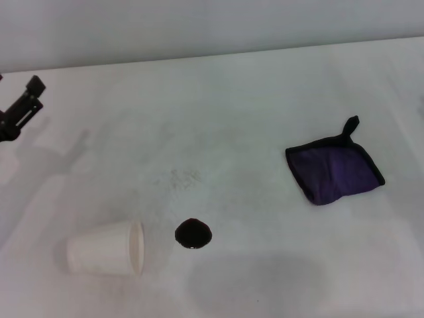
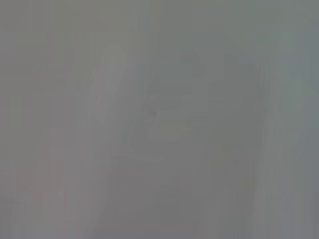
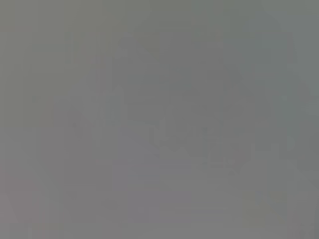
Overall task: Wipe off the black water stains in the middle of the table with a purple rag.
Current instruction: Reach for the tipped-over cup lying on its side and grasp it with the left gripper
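Nothing is wiped yet: the black stain (image 1: 193,234) sits near the table's (image 1: 265,86) front edge, the purple rag (image 1: 335,171) lies untouched toward the right edge. The left claw (image 1: 20,109) hovers at the left edge, wide open; the right claw is out of sight.

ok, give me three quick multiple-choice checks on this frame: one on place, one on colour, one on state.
1. Where does the small square dark purple rag lie, relative to the glossy round black water stain?
A. On top of it
B. To the robot's right and farther back
C. To the robot's left, beside the cup

2. What colour is the rag's edging and corner loop?
A. White
B. Red
C. Black

3. How is the white paper cup placed on the wide white table?
A. Upright
B. On its side, mouth towards the stain
C. Upside down

Answers:
1 B: the head view shows the rag apart from the stain, right of it and higher in frame.
2 C: a black border and loop frame the purple.
3 B: its open rim faces the stain.

The left hand sits at the far left edge, away from everything.
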Robot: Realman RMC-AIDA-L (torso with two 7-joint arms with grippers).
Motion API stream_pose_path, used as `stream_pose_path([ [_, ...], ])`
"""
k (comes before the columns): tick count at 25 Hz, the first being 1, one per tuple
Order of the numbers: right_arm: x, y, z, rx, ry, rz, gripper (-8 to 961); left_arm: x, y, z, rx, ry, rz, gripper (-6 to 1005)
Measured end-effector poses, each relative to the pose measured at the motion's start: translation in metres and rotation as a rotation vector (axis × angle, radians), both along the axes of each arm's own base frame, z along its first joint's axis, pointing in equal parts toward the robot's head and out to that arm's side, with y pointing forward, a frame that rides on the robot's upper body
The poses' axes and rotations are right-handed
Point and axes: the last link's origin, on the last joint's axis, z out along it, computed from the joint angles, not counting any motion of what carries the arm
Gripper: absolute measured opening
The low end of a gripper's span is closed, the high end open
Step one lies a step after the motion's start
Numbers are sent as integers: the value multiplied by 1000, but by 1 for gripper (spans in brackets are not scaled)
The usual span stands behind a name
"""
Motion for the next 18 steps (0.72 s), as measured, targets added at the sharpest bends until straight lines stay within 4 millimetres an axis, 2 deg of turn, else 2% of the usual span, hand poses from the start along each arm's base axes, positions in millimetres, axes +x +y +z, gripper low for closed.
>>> stream_pose_path([
  [11,2,3,1,-13,-20,-11,860,4,4,-4,-31,-2,-9,880],
  [18,3,1,5,2,-18,-10,860,21,21,1,-163,-12,-67,880],
])
